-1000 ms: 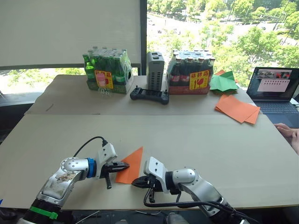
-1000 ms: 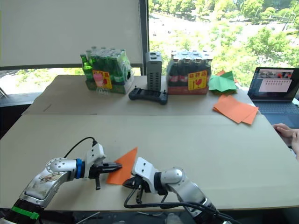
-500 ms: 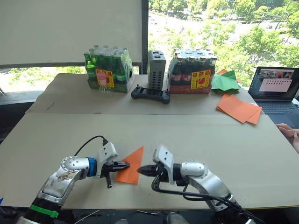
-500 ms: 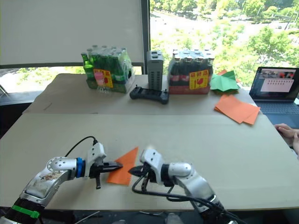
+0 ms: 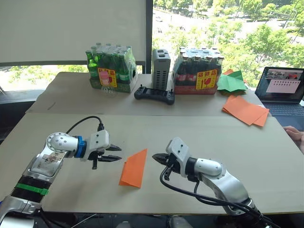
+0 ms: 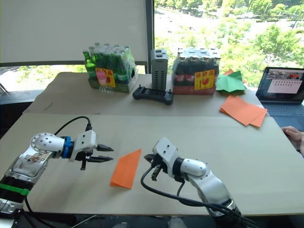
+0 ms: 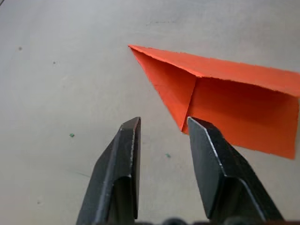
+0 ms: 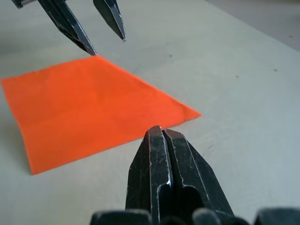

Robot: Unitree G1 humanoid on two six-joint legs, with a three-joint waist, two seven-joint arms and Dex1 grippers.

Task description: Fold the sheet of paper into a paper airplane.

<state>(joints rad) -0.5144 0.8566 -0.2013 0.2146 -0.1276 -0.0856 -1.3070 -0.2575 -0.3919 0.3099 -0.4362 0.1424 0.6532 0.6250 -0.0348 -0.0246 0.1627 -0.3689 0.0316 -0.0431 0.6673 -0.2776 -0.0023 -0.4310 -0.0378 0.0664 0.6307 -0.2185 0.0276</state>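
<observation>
The table (image 5: 247,142) stretched wide and pale, and near its front edge the sheet of paper (image 5: 134,167) lay flat, folded into a narrow orange wedge with its sharp tip pointing away from the robot. Far behind the paper, along the table's back, stood a pack of green bottles (image 5: 109,71), a pack of dark bottles (image 5: 198,73), a grey box (image 5: 160,69) between them and a black controller (image 5: 154,94) in front of that box. Back and to the right of the paper lay a stack of orange sheets (image 5: 245,109), a green paper shape (image 5: 231,81) and a laptop (image 5: 284,90). The left gripper (image 5: 116,154) hung just left of the paper, fingers apart, touching nothing. The right gripper (image 5: 156,156) hovered just right of the paper's tip, its fingers (image 8: 161,161) pressed together on nothing.
</observation>
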